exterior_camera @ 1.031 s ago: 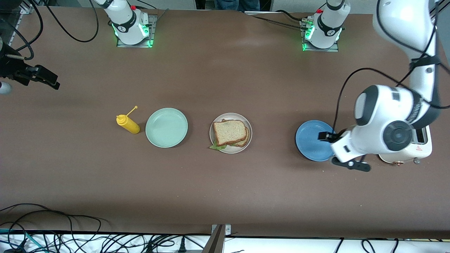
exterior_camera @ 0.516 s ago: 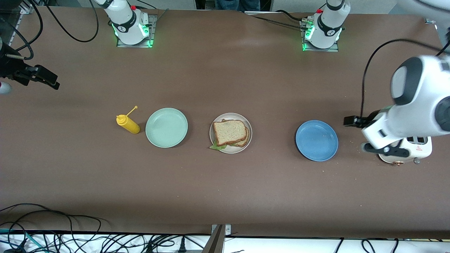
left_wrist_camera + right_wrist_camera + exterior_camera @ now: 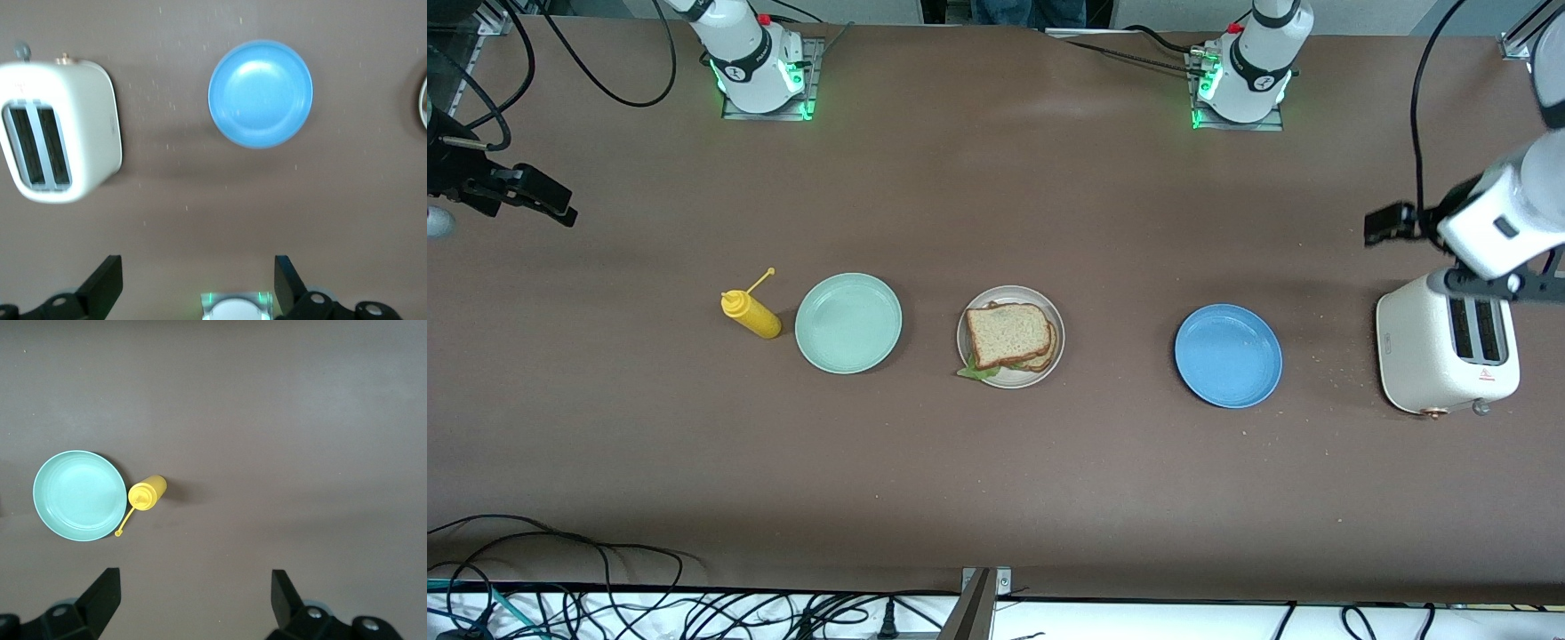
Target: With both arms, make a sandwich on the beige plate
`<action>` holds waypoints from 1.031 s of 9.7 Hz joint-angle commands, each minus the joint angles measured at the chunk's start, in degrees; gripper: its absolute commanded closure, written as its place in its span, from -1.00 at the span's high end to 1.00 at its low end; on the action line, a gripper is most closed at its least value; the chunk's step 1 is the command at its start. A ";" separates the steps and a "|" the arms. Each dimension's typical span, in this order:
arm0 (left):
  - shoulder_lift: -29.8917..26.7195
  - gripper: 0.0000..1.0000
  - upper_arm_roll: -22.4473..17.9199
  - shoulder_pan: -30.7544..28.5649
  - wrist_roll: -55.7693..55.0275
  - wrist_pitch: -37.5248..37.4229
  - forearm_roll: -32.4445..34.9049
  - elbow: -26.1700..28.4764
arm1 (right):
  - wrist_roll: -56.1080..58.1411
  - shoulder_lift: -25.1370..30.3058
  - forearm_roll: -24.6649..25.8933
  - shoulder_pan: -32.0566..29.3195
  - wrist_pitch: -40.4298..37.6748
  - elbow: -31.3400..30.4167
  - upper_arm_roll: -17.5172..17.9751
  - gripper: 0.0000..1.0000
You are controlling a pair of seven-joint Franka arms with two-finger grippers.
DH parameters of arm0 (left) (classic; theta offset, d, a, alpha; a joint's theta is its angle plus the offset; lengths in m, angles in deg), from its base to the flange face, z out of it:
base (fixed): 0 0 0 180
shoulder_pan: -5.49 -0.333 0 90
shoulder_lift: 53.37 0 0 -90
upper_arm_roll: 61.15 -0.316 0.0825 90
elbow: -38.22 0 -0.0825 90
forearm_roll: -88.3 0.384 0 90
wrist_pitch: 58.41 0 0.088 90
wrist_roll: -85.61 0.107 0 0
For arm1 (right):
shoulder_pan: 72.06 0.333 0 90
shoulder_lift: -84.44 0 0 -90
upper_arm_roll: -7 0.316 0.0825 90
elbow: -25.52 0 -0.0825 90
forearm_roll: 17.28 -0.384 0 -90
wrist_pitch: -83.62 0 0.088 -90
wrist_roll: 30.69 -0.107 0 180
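The sandwich [image 3: 1009,336] sits assembled on the beige plate [image 3: 1049,307], well apart from both pincers. The left pincer [image 3: 1449,258] hangs wide and empty above the toaster [image 3: 1445,356]; the right pincer [image 3: 516,197] waits wide at its counter end. The task looks finished, so only retreat remains.

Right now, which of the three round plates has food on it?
The round pale beige plate, the middle one of the row, holds the bread-and-lettuce sandwich. The round mint green plate and the round blue plate beside it hold nothing.
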 commanded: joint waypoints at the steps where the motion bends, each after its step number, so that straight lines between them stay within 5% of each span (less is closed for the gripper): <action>1: -4.49 1.00 0.31 0.44 -0.61 -1.95 1.96 4.91 | -0.36 0.02 -1.12 0.00 -0.54 0.90 -0.12 1.00; 10: -2.92 1.00 0.57 -2.72 -1.40 4.79 -1.37 3.97 | -0.36 0.10 -0.85 0.09 -1.07 0.90 0.23 1.00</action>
